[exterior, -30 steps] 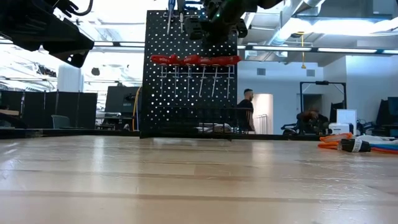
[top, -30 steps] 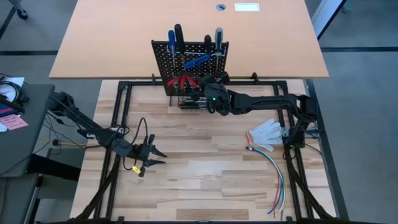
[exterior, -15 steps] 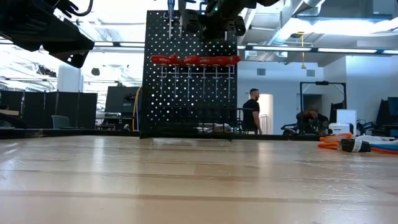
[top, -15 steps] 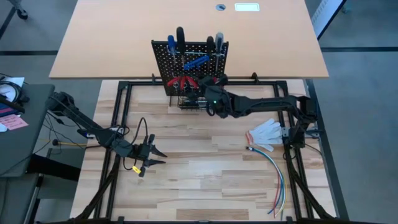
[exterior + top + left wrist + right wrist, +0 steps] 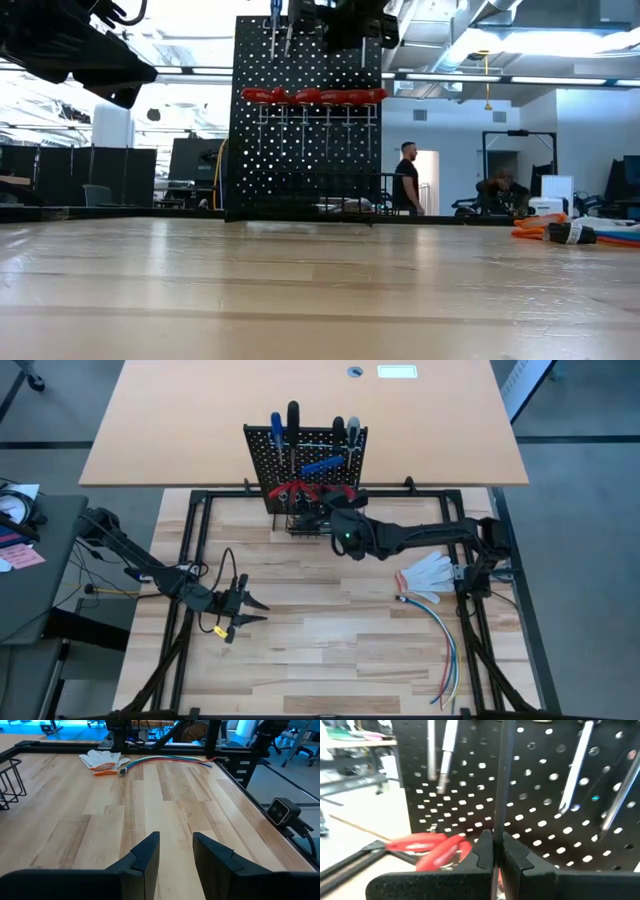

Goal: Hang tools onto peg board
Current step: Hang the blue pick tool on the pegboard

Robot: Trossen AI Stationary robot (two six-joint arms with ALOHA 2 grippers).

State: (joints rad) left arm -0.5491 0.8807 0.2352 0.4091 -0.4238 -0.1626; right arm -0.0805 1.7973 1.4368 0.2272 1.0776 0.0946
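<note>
The black peg board (image 5: 305, 445) stands upright at the table's far side. Blue and black screwdriver handles (image 5: 292, 412) stick up above its top, a blue-handled tool and red pliers (image 5: 288, 490) hang on its face, and more shafts (image 5: 572, 775) hang in front of its holes. My right gripper (image 5: 325, 507) is level in front of the board, high up (image 5: 340, 20), shut on a thin dark tool shaft (image 5: 501, 780); the shaft's handle is out of the wrist view. My left gripper (image 5: 245, 610) waits open over the near left of the table (image 5: 176, 837). My right gripper pinches the thin dark shaft (image 5: 496, 827) between its two fingers (image 5: 482, 852). The fingers come level from the table's near side toward the peg board and lie across the shaft. The shaft stands about upright and rises above the fingers, close in front of the board's face.
A black wire basket (image 5: 305, 525) sits at the peg board's foot. A white glove (image 5: 428, 572) and a bundle of coloured wires (image 5: 440, 640) lie at the table's right. The large tan tabletop (image 5: 300, 390) lies beyond the board. People (image 5: 408, 175) stand in the room behind.
My right gripper has risen a little along the front of the peg board and rolled slightly, staying shut on the shaft.
</note>
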